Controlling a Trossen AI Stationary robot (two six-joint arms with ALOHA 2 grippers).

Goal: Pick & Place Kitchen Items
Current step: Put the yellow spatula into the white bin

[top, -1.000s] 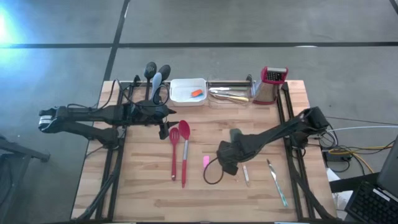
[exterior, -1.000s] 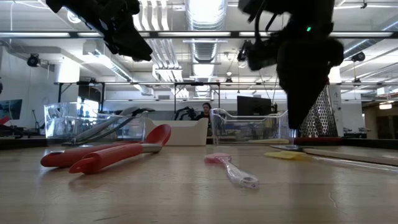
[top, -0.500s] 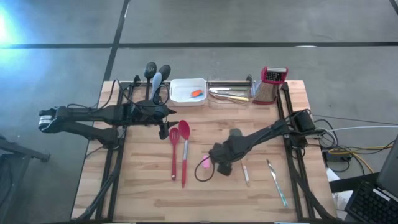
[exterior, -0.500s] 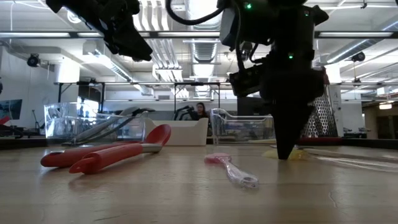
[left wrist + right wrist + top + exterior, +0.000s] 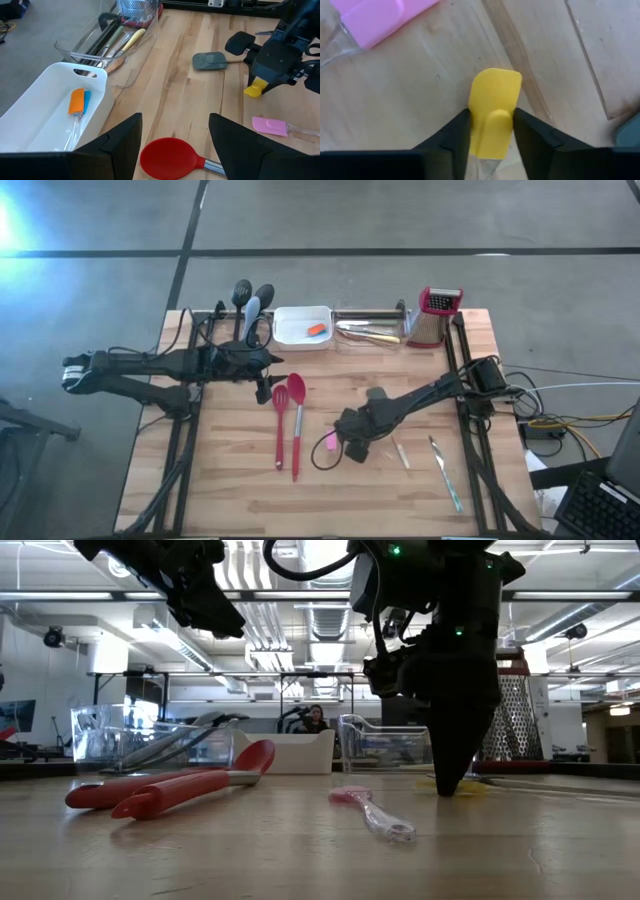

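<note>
Yellow spatula blade (image 5: 492, 112) lies flat on the wooden worktop (image 5: 330, 490), near its middle, with the right gripper (image 5: 490, 131) lowered over it, a dark finger (image 5: 456, 132) touching each side of the blade. Just beside it lies the pink spatula (image 5: 330, 439). Two red spoons (image 5: 287, 423) rest side by side nearer the left edge. The left gripper (image 5: 172, 136) hangs above the worktop near the white tray (image 5: 30, 107) at the far edge, jaws spread and empty.
</note>
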